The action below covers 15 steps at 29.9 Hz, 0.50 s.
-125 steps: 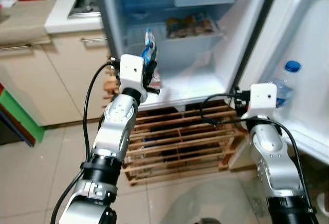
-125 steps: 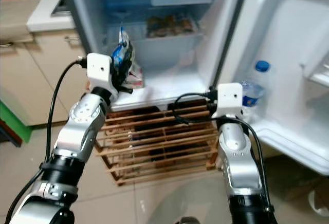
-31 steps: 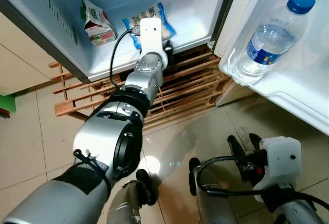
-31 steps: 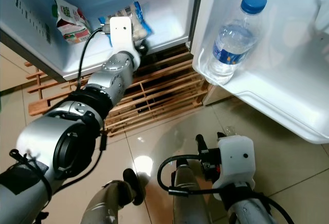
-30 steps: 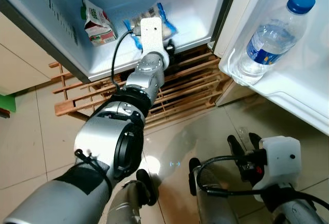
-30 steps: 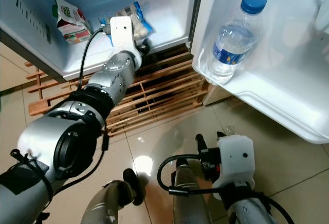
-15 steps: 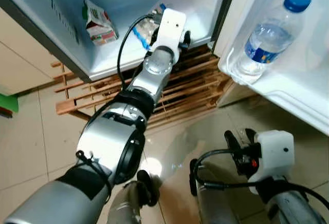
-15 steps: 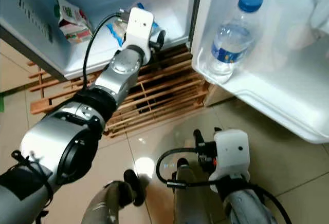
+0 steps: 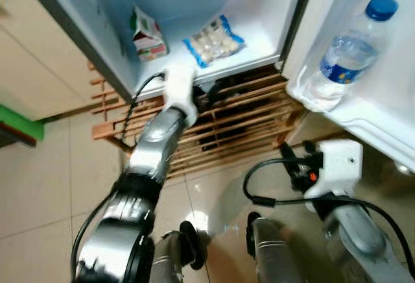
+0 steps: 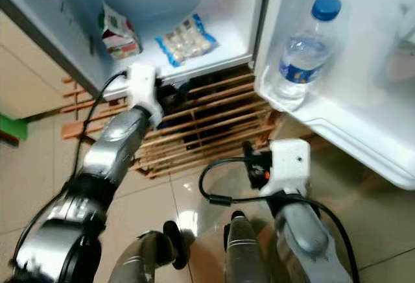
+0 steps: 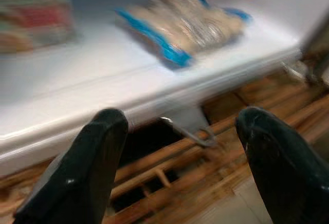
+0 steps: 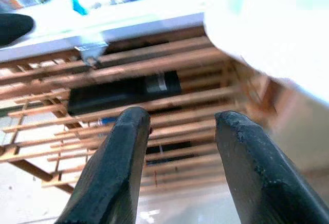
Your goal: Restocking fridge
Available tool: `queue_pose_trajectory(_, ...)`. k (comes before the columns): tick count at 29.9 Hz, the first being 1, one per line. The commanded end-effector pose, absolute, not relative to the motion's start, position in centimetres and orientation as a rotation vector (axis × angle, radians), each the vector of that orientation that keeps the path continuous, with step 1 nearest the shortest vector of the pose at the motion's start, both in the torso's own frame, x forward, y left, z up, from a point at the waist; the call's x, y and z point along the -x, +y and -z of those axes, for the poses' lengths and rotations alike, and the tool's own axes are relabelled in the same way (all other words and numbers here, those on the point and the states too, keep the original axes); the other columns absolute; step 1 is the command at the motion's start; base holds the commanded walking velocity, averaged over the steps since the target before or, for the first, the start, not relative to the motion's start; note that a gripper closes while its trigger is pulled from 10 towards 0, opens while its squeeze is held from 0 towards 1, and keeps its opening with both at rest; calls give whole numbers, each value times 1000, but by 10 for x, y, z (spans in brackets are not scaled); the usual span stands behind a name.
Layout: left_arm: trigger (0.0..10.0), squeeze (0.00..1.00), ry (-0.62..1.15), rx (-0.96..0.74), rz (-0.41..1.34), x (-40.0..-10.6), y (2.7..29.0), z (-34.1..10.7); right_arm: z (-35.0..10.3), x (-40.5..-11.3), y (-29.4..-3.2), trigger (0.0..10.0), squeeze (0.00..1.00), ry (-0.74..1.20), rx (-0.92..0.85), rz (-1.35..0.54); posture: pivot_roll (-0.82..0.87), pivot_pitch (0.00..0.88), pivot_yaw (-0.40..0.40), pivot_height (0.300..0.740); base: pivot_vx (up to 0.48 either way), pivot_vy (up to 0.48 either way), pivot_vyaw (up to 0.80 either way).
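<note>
A blue-edged bag of white balls lies flat on the open fridge's bottom shelf, beside a small carton. My left gripper hangs open just outside the fridge, below the shelf's front edge, with nothing between its fingers. In the left wrist view the bag lies on the shelf beyond the fingertips. My right gripper is low over the floor, open and empty, pointing at the wooden slats.
A water bottle stands in the open door's lower rack on the right. A wooden pallet sits under the fridge. Beige cabinets are to the left, with tiled floor below.
My left gripper has let go of the bag and drawn back out of the fridge, down below the shelf edge. The bag stays on the shelf. The camera has shifted too.
</note>
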State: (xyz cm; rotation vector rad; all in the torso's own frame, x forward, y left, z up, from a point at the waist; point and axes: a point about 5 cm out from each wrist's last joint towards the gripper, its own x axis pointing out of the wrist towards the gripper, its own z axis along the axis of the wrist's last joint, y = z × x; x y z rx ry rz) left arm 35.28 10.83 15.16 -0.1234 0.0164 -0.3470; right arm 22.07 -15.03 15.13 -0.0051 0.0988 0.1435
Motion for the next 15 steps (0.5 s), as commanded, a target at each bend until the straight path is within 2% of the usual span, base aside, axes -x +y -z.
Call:
queue_pose_trajectory(1, 10000, 0, -28, 157, 303, -347, 114, -163, -150, -229, -145, 10000, 133, 79, -17, -180, -275, 105, 105, 740, 0, 0, 0)
queue_pose_trajectory(3, 10000, 0, -40, 155, 285, -341, 114, -166, -150, -235, -143, 10000, 137, 72, -16, -194, -253, 97, 98, 740, 0, 223, 0)
queue_pose_trajectory(5, 10000, 0, -65, 96, 278, -332, 109, -176, -147, -254, -135, 10000, 157, 58, -20, -228, -199, 79, 79, 740, 294, 377, 0)
queue_pose_trajectory(9, 10000, 0, -87, 80, 310, -331, 104, -182, -147, -261, -131, 10000, 157, 46, -23, -246, -188, 72, 76, 740, 364, 310, 0)
queue_pose_trajectory(15, 10000, 0, -133, 59, 382, -334, 94, -197, -150, -272, -127, 10000, 114, 6, -10, -235, -187, 54, 89, 740, 448, 0, 0)
